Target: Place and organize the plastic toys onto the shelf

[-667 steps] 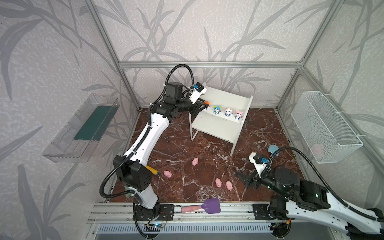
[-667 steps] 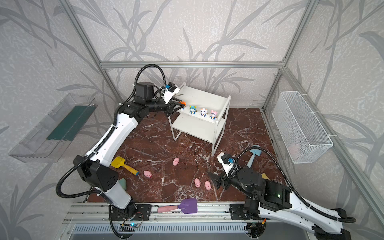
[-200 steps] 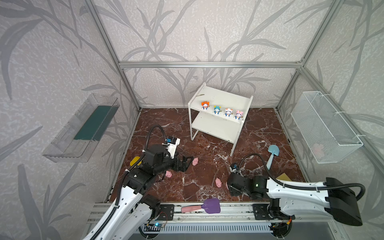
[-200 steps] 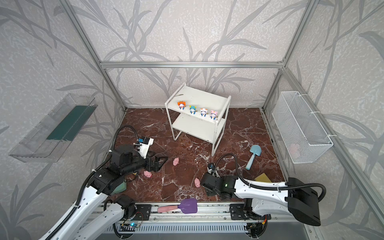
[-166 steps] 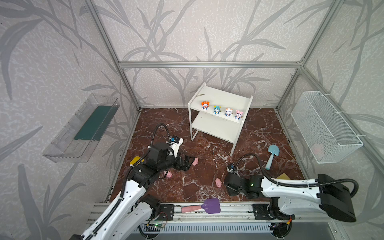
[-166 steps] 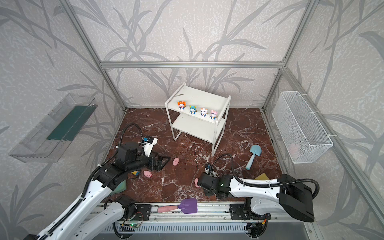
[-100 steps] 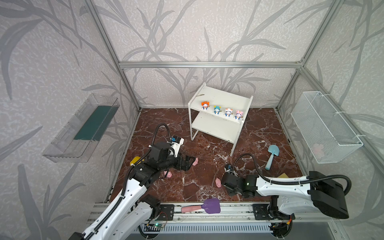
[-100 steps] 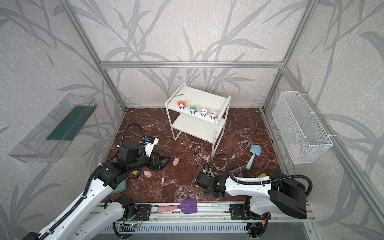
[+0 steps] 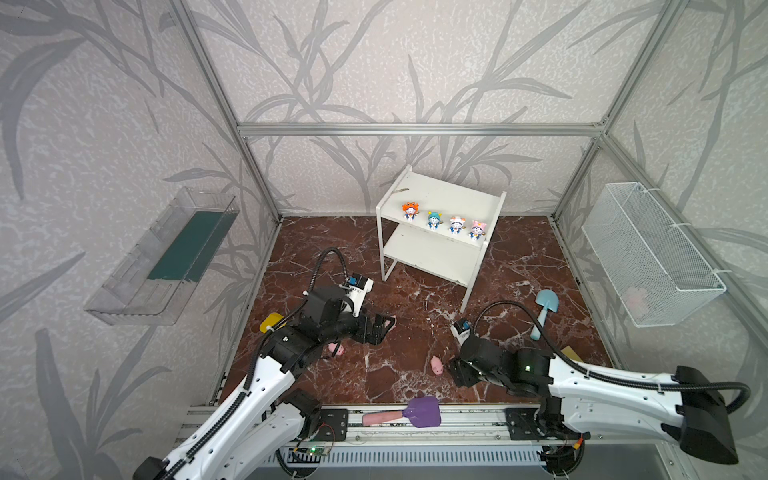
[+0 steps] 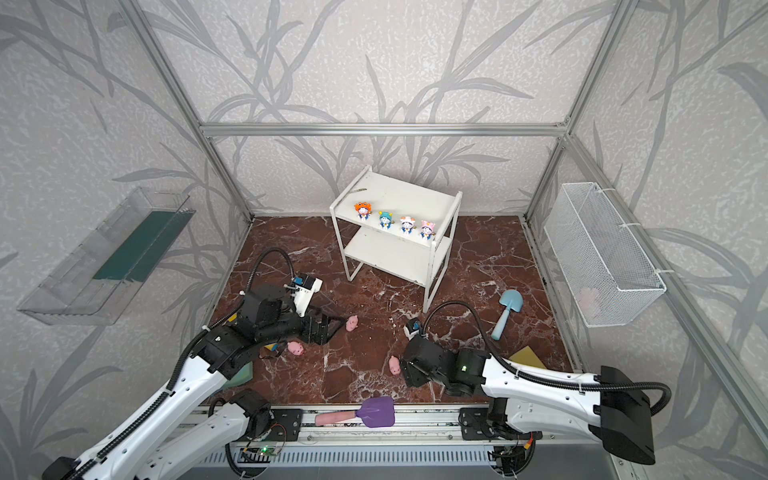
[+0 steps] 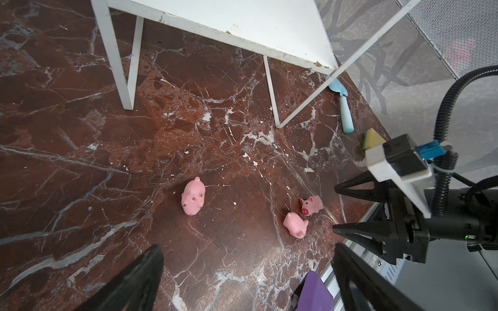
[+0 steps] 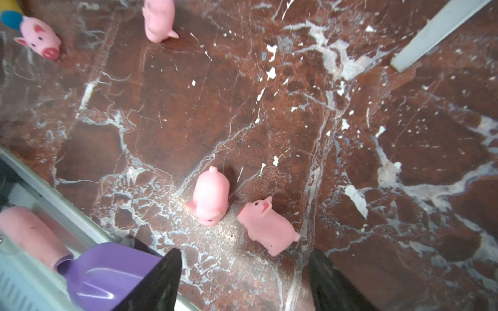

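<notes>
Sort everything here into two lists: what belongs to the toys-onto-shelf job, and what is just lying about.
Belongs to the job:
- shelf
- four hatted figurines standing on it
- four pink pigs, not yet shelved

Just lying about:
- purple shovel
- blue shovel
- yellow-green sponge
- wire basket
- clear tray

The shelf [image 9: 430, 254] has its lower board free (figurines [image 9: 456, 223] line the upper).
</notes>
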`<control>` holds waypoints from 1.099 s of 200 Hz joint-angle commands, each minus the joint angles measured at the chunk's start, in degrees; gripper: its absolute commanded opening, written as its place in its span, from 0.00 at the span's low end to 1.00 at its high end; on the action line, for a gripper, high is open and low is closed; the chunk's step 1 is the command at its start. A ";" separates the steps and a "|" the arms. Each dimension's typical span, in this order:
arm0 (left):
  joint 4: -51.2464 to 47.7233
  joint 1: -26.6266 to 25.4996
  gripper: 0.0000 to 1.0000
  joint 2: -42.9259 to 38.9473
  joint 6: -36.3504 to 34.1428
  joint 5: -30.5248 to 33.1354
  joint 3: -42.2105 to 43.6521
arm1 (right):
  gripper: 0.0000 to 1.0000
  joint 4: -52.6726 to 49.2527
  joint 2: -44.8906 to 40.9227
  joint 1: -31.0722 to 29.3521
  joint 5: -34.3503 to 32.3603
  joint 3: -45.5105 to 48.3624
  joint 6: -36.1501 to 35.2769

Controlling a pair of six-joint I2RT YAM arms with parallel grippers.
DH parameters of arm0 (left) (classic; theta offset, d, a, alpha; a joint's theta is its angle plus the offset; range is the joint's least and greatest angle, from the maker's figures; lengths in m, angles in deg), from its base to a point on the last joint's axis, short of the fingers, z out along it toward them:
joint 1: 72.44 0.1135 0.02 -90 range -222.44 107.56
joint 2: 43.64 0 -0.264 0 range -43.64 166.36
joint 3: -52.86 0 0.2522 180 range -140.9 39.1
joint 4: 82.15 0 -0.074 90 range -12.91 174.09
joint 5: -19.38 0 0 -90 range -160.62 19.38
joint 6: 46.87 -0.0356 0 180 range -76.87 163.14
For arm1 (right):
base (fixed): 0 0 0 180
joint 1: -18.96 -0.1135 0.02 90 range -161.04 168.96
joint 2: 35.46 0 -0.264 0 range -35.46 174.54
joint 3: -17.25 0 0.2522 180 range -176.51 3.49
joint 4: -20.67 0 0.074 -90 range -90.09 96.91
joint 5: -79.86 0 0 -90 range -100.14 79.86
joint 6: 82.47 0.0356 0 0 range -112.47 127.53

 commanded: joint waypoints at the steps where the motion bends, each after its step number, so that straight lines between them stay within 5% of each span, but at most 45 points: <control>1: 1.59 -1.08 0.99 0.35 1.35 1.25 -1.79 | 0.74 -2.99 -1.79 2.17 -0.84 0.05 -0.92; 220: 11.15 -9.06 0.99 6.84 2.43 -1.10 0.25 | 0.73 4.84 4.57 4.90 2.61 9.74 5.62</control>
